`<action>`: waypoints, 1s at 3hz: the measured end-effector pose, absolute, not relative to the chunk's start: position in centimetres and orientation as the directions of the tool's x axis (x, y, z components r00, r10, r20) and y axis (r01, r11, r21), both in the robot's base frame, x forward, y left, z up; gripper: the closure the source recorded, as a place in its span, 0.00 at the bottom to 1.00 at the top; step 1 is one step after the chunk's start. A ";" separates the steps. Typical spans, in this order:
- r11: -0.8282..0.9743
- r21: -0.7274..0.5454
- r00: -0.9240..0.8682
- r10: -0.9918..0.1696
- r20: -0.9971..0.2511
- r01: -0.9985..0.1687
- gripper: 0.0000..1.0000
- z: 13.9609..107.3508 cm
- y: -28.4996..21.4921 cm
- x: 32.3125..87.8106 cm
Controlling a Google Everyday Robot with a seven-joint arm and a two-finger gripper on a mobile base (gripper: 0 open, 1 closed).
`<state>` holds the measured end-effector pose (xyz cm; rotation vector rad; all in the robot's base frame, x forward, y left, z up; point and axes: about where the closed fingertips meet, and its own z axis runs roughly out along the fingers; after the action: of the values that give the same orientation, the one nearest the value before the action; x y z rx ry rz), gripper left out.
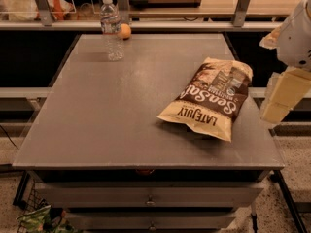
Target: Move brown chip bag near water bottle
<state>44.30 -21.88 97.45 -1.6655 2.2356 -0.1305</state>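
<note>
The brown chip bag (209, 98) lies flat on the right half of the grey table (112, 110), its "LATE JULY" lettering facing the front edge. The water bottle (112, 28), clear with a white cap, stands upright at the far left of the table. My gripper (281, 100), with cream-coloured fingers, hangs off the table's right edge, just right of the bag and apart from it. It holds nothing that I can see. The white arm (297, 33) rises above it at the right border.
A small orange ball (125, 31) sits right behind the bottle. A green patterned bag (41, 220) lies on the floor at the lower left. Drawers (150, 195) sit under the tabletop. A wooden shelf with metal posts (194, 4) runs behind the table.
</note>
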 end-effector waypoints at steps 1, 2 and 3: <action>0.394 -0.339 -0.308 -0.909 -0.280 -0.854 0.00 95.9 -22.6 44.7; 0.476 -0.355 -0.347 -0.862 -0.371 -0.804 0.00 93.7 -22.2 46.4; 0.534 -0.336 -0.360 -0.812 -0.460 -0.776 0.00 92.4 -21.3 47.9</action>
<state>47.90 -21.34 92.37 -1.2803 2.1913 -0.0806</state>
